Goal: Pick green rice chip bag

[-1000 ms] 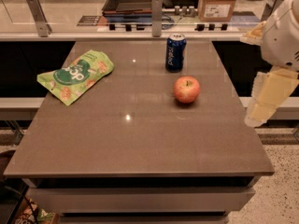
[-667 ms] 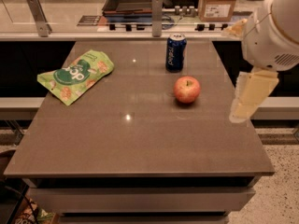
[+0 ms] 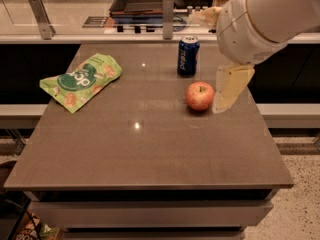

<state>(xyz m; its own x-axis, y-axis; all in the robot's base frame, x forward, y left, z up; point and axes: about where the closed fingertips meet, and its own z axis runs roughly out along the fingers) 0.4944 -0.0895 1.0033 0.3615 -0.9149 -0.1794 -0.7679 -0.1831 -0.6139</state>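
The green rice chip bag (image 3: 81,81) lies flat on the left side of the brown table (image 3: 150,149), a light-green pouch with a dark green round logo and orange chip pictures. My gripper (image 3: 230,87) hangs from the large white arm (image 3: 260,19) at the right side of the table, just right of the red apple (image 3: 200,95). It is far from the bag and holds nothing that I can see.
A blue can (image 3: 188,56) stands upright behind the apple near the table's far edge. A counter with metal posts (image 3: 168,15) and a dark tray (image 3: 140,1) runs along the back. The floor drops off at the right.
The arm has swung left over the table's right edge, bringing the gripper from beyond the edge to just beside the apple. The bag, can and apple have not moved.
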